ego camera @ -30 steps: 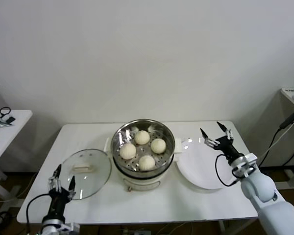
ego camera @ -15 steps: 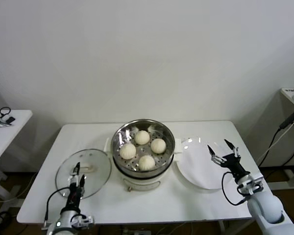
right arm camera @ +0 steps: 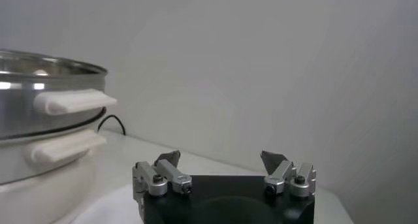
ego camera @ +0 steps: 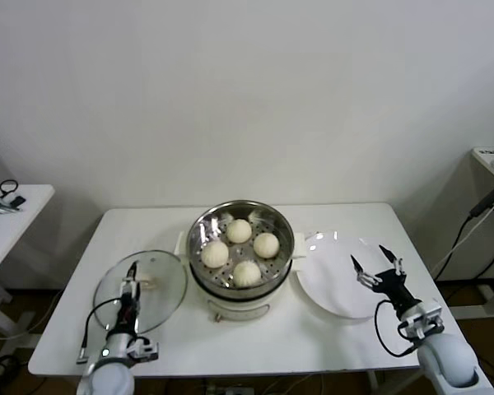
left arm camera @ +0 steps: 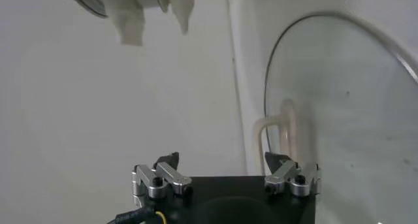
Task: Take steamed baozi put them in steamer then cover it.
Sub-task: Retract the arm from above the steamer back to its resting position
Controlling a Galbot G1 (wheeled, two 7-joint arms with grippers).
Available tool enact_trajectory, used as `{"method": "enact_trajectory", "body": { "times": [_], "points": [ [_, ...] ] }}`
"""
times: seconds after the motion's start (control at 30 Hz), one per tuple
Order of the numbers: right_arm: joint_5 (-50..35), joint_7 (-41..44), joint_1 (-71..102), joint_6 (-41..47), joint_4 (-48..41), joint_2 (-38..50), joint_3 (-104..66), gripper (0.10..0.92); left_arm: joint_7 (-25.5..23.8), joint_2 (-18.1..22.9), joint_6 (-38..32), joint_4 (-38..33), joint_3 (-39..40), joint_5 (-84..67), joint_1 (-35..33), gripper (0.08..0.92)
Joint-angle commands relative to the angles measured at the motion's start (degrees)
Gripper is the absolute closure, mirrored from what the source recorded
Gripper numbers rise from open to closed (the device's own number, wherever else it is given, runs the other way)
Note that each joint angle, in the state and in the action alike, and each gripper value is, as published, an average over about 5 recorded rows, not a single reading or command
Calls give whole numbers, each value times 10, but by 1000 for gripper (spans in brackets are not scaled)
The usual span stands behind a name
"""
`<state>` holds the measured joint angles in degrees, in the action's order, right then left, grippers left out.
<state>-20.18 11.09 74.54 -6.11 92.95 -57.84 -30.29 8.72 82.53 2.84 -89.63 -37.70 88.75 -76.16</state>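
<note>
Four steamed baozi [ego camera: 240,252] are sitting on the perforated tray inside the steamer [ego camera: 241,281], which is standing at the middle of the white desk [ego camera: 346,332], uncovered. The cover [ego camera: 142,290] is lying flat on the desk just to the steamer's left, its rim close to the pot's base and its cream bar handle [ego camera: 138,283] facing up; its near edge is well back from the desk's front edge. A flat white plate [ego camera: 333,280] is lying on the steamer's other side, bare, with open desk in front of it and toward the right corner. The left pincer [ego camera: 130,290] is hovering over the near part of the cover, fingers spread, holding nothing. The right pincer [ego camera: 377,267] is hanging over the plate's right rim, fingers likewise spread and empty. The left wrist view is showing the cover's metal rim [left arm camera: 269,88] and handle [left arm camera: 281,128] ahead of the left pincer [left arm camera: 225,166], plus the steamer's side grips overhead, detail the head view is not giving. The right wrist view is showing the steamer's steel wall [right arm camera: 29,108] and cream grips from the side, with the right pincer [right arm camera: 222,159] open toward the wall; the buns are hidden there. A side table [ego camera: 4,216] is standing far left.
</note>
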Motion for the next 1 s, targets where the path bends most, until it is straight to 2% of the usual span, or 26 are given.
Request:
{"method": "enact_trajectory", "body": {
  "times": [0.03, 0.6, 0.73, 1.0],
  "points": [
    [21, 8, 9, -7, -10, -9, -8, 203, 6, -7, 4, 58, 6, 9, 53, 177],
    [37, 16, 7, -18, -25, -26, -14, 203, 5, -16, -1, 97, 11, -9, 82, 194],
    [39, 18, 7, -19, -27, -28, -17, 203, 5, -17, -5, 98, 12, -14, 81, 284],
    [40, 19, 4, -21, -29, -31, -19, 203, 4, -20, -8, 89, 12, -27, 76, 518]
  ]
}}
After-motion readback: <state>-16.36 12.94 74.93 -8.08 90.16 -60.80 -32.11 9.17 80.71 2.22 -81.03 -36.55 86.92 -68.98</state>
